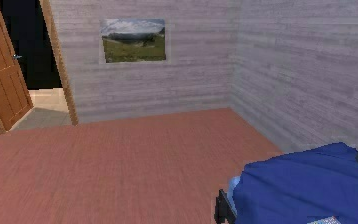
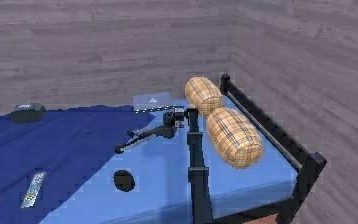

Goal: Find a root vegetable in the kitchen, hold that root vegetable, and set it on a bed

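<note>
Gripper (image 2: 121, 148): above the bed's (image 2: 77, 140) blue middle; we cannot tell how its fingers stand or whether it holds anything.
Dark round blob (image 2: 124, 180): near the bed's front edge; we cannot say it is the root vegetable.
Bed's front edge: cut off.

Blue bed cover (image 2: 77, 140) — tan plaid pillows (image 2: 234, 137) — black frame (image 2: 307, 172), reddish floor (image 1: 127, 160).
</note>
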